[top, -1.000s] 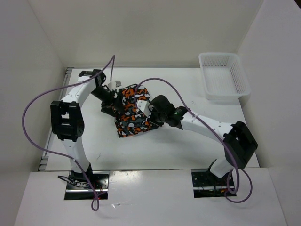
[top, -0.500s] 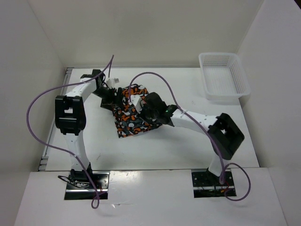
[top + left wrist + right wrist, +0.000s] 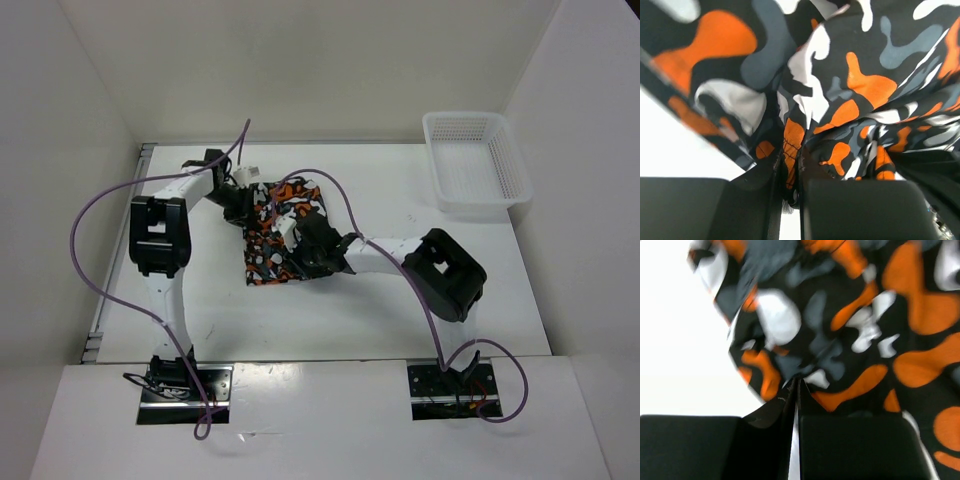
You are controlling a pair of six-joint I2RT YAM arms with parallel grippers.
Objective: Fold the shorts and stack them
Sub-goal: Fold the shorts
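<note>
Since a second ago your right arm has tucked in leftward. The soft shorts, camouflage-printed in orange, white, grey and black, lie rumpled on the white table. Your left gripper and right gripper each pinch the cloth. One pair of shorts, one white plastic mesh basket.

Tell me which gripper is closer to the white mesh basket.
Right. The right gripper is on the shorts, left of the basket; the left gripper sits farther left.

White table (plain white walls)
</note>
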